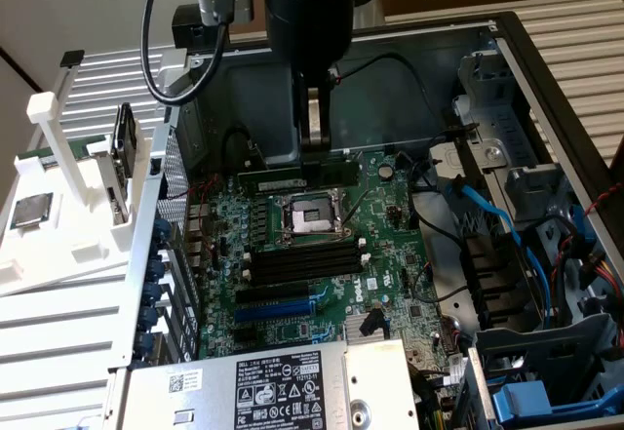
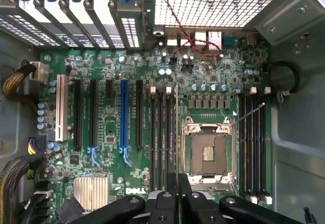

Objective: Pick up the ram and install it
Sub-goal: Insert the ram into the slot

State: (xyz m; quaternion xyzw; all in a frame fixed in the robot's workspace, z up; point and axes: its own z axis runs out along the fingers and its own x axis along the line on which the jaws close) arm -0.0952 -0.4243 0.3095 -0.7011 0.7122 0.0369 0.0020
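Gripper (image 1: pixel 314 152) (image 2: pixel 177 193): clenched on the ram, low inside the open computer case (image 1: pixel 546 89).
Ram (image 1: pixel 283 176) (image 2: pixel 176 132): green stick, gripped mid-length, over the motherboard (image 1: pixel 390 254), beside the CPU socket (image 1: pixel 305 217) (image 2: pixel 208 150), parallel to the black memory slots (image 1: pixel 302 259) (image 2: pixel 161 142).
Done: pickup; ram is at the board.
Outstanding: seating, which does not appear done.

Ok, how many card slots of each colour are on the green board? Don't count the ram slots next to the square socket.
White slot: 1
Blue slot: 1
Black slots: 4 (one of them is short)
Total: 6
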